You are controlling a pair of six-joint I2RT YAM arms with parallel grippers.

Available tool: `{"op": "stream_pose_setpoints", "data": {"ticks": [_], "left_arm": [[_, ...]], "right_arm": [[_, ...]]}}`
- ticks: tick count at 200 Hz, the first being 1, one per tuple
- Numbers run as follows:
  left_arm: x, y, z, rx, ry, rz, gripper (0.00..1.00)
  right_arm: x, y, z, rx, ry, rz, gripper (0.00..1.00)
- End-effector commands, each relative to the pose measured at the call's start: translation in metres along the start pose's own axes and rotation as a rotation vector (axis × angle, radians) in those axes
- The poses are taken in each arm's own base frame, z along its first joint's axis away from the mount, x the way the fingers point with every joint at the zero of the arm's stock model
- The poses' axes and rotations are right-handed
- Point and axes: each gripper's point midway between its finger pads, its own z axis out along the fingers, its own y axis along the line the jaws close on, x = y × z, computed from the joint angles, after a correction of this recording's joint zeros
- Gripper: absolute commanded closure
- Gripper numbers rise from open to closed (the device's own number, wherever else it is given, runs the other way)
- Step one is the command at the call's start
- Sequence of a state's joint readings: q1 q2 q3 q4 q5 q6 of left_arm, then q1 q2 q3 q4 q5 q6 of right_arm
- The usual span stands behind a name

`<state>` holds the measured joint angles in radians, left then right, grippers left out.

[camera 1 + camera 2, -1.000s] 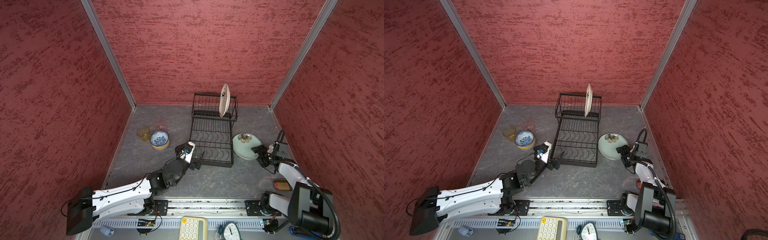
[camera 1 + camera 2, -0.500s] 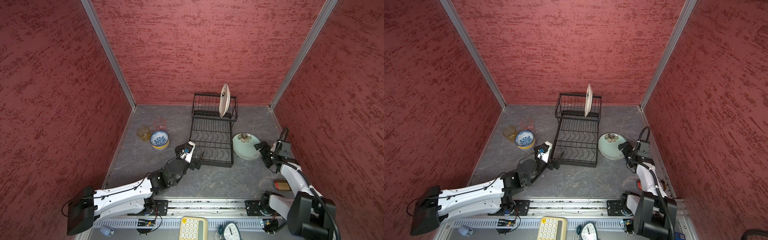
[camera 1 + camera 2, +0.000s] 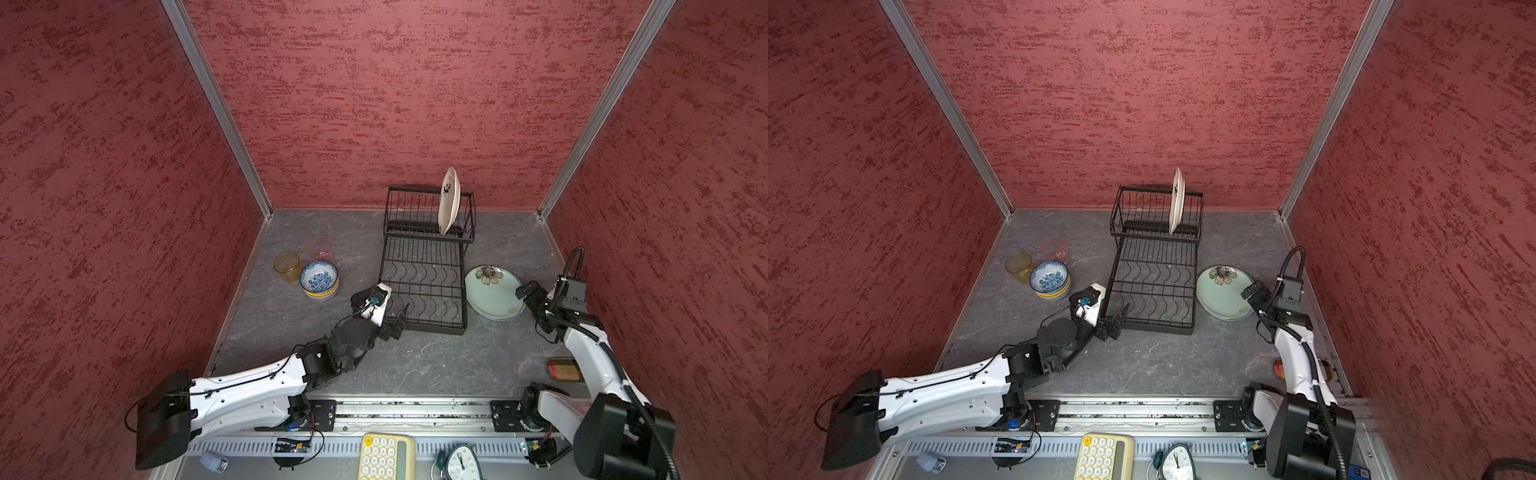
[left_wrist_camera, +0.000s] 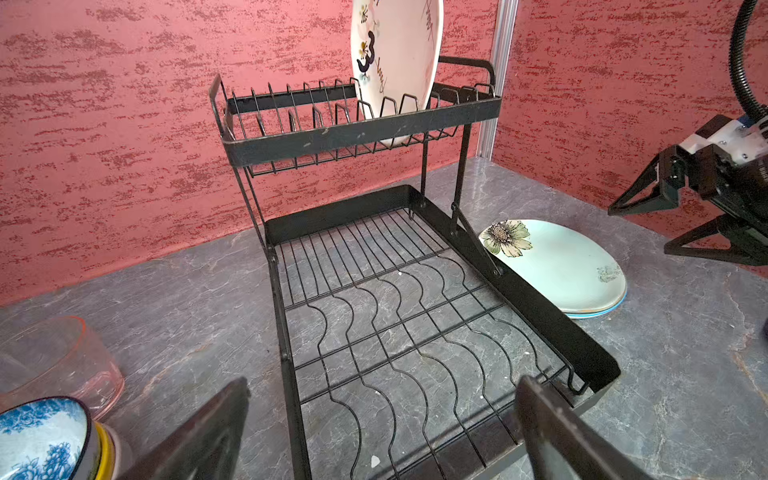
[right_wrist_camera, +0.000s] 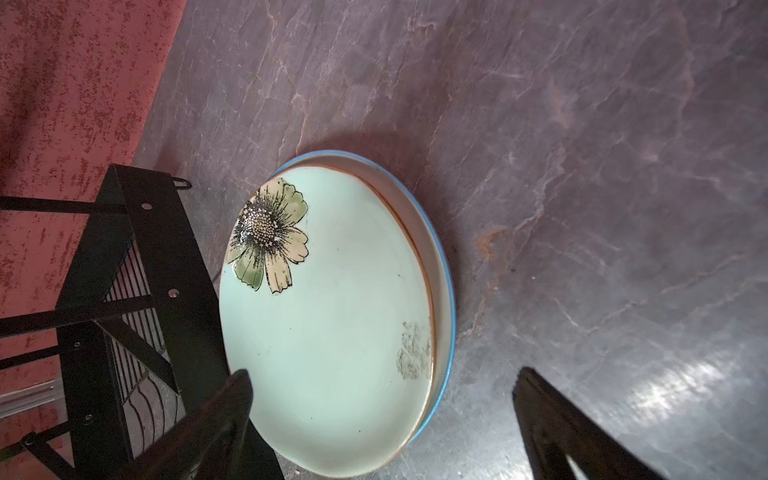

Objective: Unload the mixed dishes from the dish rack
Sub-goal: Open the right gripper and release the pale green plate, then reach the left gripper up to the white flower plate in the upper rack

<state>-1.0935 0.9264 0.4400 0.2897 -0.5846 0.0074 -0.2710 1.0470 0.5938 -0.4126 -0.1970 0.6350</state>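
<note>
The black dish rack (image 3: 424, 270) (image 3: 1154, 274) (image 4: 395, 291) holds one cream plate (image 3: 449, 199) (image 3: 1177, 199) (image 4: 395, 54) upright in its upper basket. A pale green flower plate (image 3: 492, 293) (image 3: 1223, 293) (image 5: 332, 332) lies on a blue-rimmed plate (image 5: 446, 291) right of the rack. Left of the rack stand a blue-white bowl (image 3: 319, 277) (image 4: 37, 436) nested in a yellow one, an amber tumbler (image 3: 286, 266) and a pink tumbler (image 3: 320, 248). My left gripper (image 3: 397, 324) (image 4: 384, 382) is open at the rack's near left corner. My right gripper (image 3: 530, 297) (image 5: 382, 374) is open beside the green plate's edge, holding nothing.
Red walls close in the grey table on three sides. A small brown object (image 3: 563, 369) lies by the right arm. A yellow calculator (image 3: 386, 457) and a clock (image 3: 461, 461) sit in front of the rail.
My right gripper has opened wider and drawn slightly back from the green plate, with its arm rising. The left arm has hardly moved.
</note>
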Motion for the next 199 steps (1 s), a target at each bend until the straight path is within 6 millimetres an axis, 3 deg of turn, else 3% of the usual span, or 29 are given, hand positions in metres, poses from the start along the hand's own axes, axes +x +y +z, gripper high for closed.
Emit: {"op": "stream_pose_setpoints", "data": {"ticks": [1, 74, 113, 178, 199], "left_arm": [[-0.012, 0.0, 0.003, -0.007, -0.007, -0.033, 0.0], [-0.033, -0.024, 0.024, 0.042, 0.061, -0.057, 0.0], [-0.058, -0.044, 0.043, 0.056, 0.099, -0.096, 0.0], [-0.108, -0.069, 0.093, -0.003, 0.074, -0.105, 0.0], [-0.124, -0.076, 0.11, -0.008, 0.035, -0.106, 0.0]], "right_arm": [[-0.006, 0.024, -0.011, -0.066, -0.03, -0.076, 0.01], [0.021, 0.088, -0.024, -0.271, 0.029, -0.21, 0.01], [0.042, 0.118, -0.04, -0.425, 0.049, -0.285, 0.01], [0.055, 0.132, -0.09, -0.646, -0.043, -0.339, 0.01], [0.061, 0.13, -0.096, -0.674, -0.045, -0.342, 0.01]]}}
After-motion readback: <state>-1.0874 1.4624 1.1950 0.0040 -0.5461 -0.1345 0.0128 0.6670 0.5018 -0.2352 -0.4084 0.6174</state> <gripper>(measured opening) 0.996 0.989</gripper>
